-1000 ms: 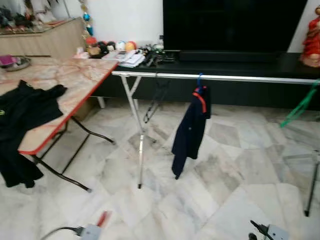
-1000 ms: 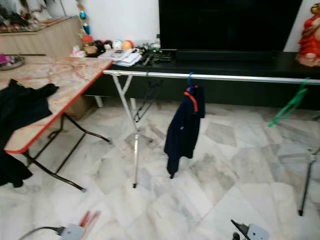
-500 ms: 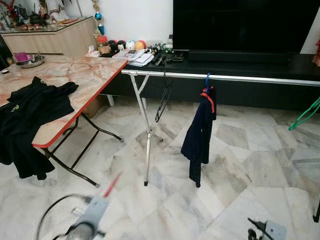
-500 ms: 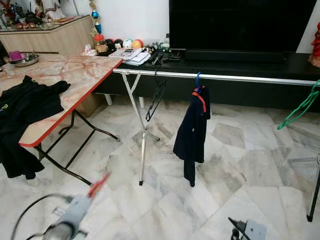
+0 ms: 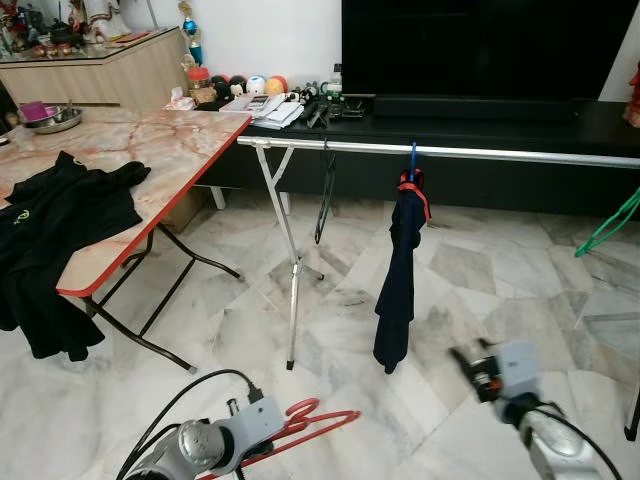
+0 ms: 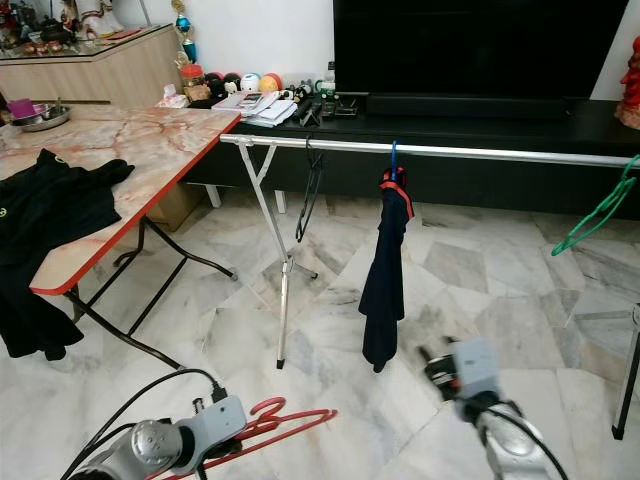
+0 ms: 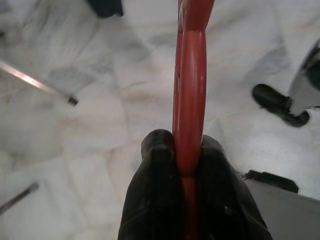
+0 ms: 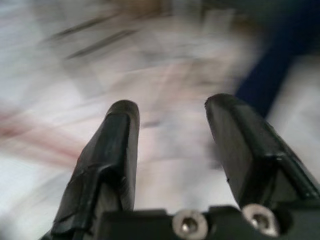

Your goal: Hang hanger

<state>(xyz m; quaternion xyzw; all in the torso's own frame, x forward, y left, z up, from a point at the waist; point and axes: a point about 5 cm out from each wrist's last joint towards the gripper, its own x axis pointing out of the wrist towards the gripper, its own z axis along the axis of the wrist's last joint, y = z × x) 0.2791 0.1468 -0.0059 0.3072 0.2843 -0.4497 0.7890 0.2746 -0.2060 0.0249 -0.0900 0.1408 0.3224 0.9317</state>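
Left gripper (image 7: 187,165): clamped tight on the red hanger (image 5: 315,425), its two black fingers (image 7: 155,195) pressed against either side of the red plastic; it sits at the lower left of the left eye frame.
Red hanger: low over the marble floor (image 5: 250,340), sticking out from the gripper toward the lower centre of the frame, well apart from the rail.
Right gripper (image 8: 172,145): fingers spread wide with nothing between them; it is at the lower right of the left eye frame (image 5: 480,368) and blurred, so its exact pose is probably not to be trusted.
Clothes rail (image 5: 500,153): a silver bar running across the upper middle of the frame on a folding leg.
Navy garment (image 5: 398,275): hanging from the rail on a blue hook, near the frame's centre.
Black hanger (image 5: 325,195): hooked on the rail, just left of the garment.
Green hanger (image 5: 610,225): at the right edge.
Bench (image 5: 170,150): marble-patterned top with a red edge, left side of the frame.
Black clothing (image 5: 55,215): draped over the bench's near edge.
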